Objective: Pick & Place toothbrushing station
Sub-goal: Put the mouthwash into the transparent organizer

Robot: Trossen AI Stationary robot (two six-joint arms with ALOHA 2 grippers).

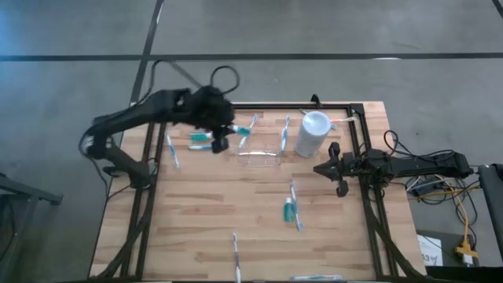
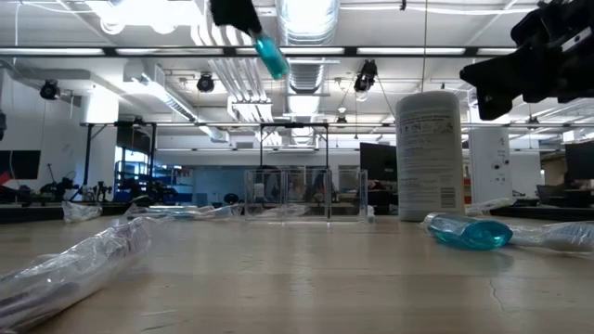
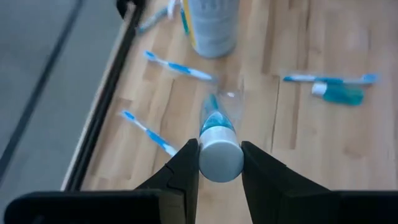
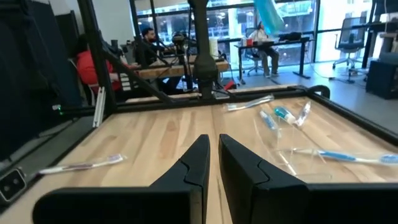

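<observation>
While the left end effector [image 3: 219, 163] grips a teal tube [image 3: 219, 144] by its white cap, the tube hangs above the tabletop [image 1: 220, 212] near the far left part, close beside the clear holder [image 1: 258, 151]. In the low view the tube [image 2: 271, 56] is well clear of the surface and tilted, teal end down.

Judgement: step in hand is carrying this tube to the clear holder, which sits toward the far edge, just left of the white cup [image 1: 313, 134].

To do it well:
- Bring the tube closer to upright before lowering; a tilted tube may catch the holder's wall.
- Centre over a compartment, not over a divider. Walls are clear and hard to read, so approach slowly.
- Release only once the teal end is inside the rim.
- Grip is on the rounded cap only; slipping is possible, so avoid quick wrist turns.
- Mind the toothbrush [image 1: 284, 135] lying beside the holder.

Right end effector [image 1: 339, 168] waits near the right edge of the tabletop, fingers closed on nothing. Another tube [image 1: 289, 209] and several toothbrushes lie loose toward the near side.
</observation>
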